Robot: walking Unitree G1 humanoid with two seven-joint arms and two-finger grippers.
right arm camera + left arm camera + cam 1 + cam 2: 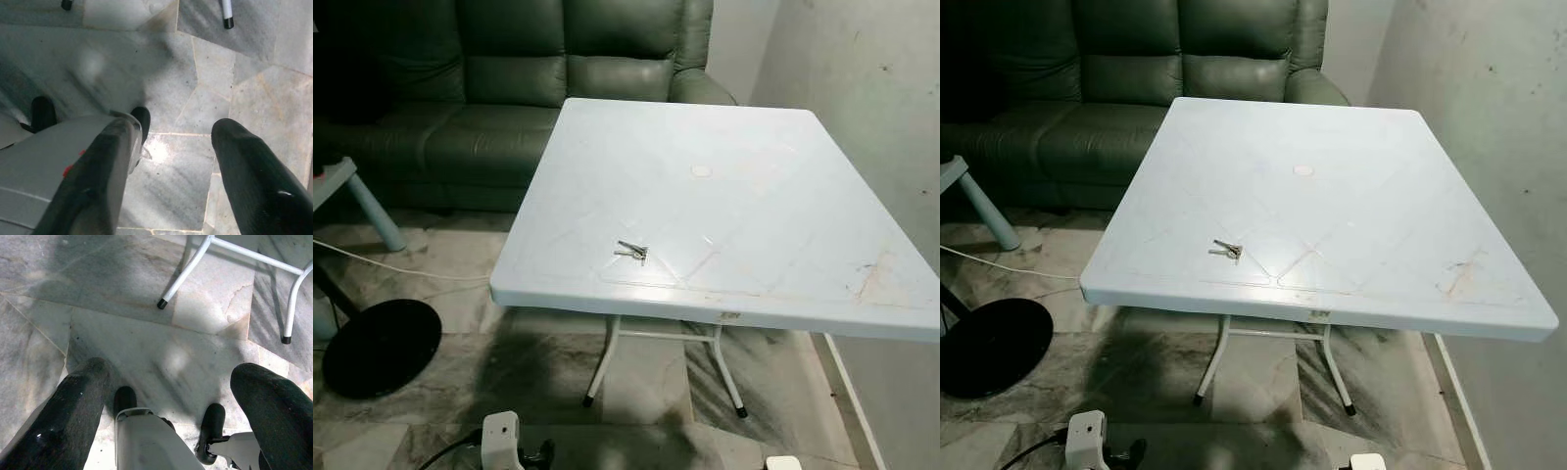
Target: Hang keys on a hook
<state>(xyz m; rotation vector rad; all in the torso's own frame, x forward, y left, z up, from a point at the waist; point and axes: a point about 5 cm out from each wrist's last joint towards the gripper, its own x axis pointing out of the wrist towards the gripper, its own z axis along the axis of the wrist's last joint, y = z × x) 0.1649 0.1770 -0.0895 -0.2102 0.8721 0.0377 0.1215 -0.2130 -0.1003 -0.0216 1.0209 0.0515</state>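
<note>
One small bunch of silver metal keys [631, 252] lay flat on the pale blue square plastic table [754, 196], near its front edge and left of its middle. Behind the table stood a dark green leather sofa [509, 69]; a black round disc [382, 346] lay on the marble floor [146, 333] left of it. Below the table's front edge, the left gripper [171, 396] and right gripper [171, 161] hung over the floor, fingers spread apart, grasping nothing.

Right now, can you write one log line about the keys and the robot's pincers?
keys: lying on white table, near front edge | left pincer: open, low over floor | right pincer: open, low over floor | hanging: not begun
</note>
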